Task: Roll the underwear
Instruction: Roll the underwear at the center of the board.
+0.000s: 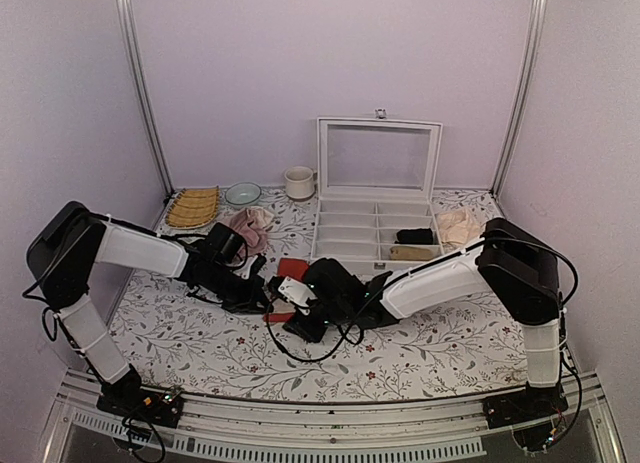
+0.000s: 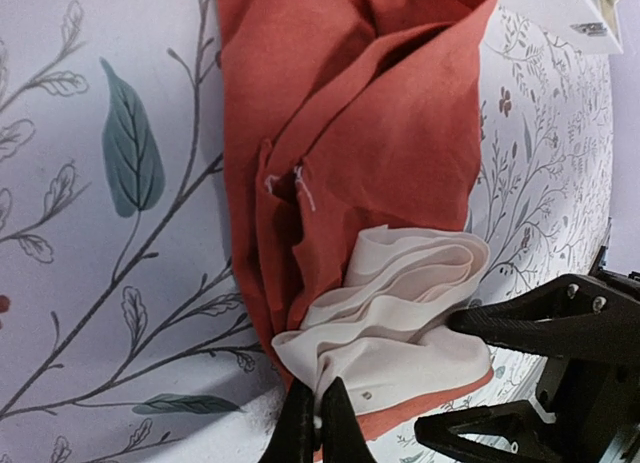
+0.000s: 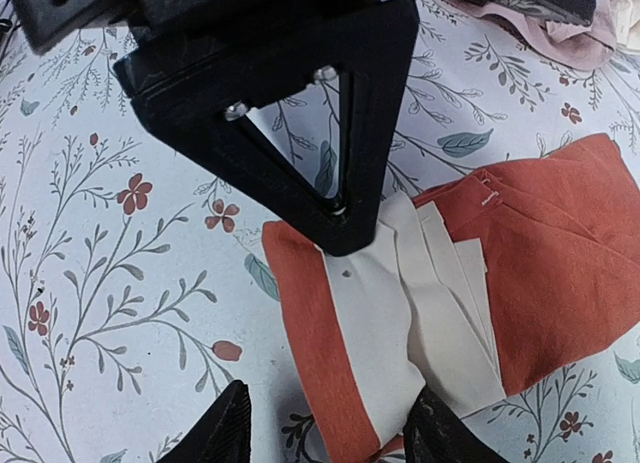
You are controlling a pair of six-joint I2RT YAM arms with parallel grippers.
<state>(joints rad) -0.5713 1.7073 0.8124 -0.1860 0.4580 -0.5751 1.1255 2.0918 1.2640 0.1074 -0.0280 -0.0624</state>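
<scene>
**Underwear folded at table centre, both grippers at its waistband end**

The table [image 1: 200,348], covered in a floral print, carries a white compartment box [image 1: 318,228] at the back with its lid raised. The left arm [image 1: 140,251] and the right arm [image 1: 440,278] both reach in to the middle.

The underwear [image 3: 560,273] lies there in front of the box, folded flat. Its cream waistband is layered at the near end.

The left gripper [image 2: 318,428] has its jaws pressed together, tips set on the waistband edge. Whether any fabric is caught between them cannot be told. The right gripper [image 3: 330,438] has its jaws spread, one on either side of the waistband end, with no grip on it.

A dusty-pink cloth [image 1: 250,226] lies left of the box and a pale beige cloth [image 1: 458,226] right of it. A bamboo mat [image 1: 192,207], a bowl [image 1: 242,193] and a mug [image 1: 297,182] stand along the back.
</scene>
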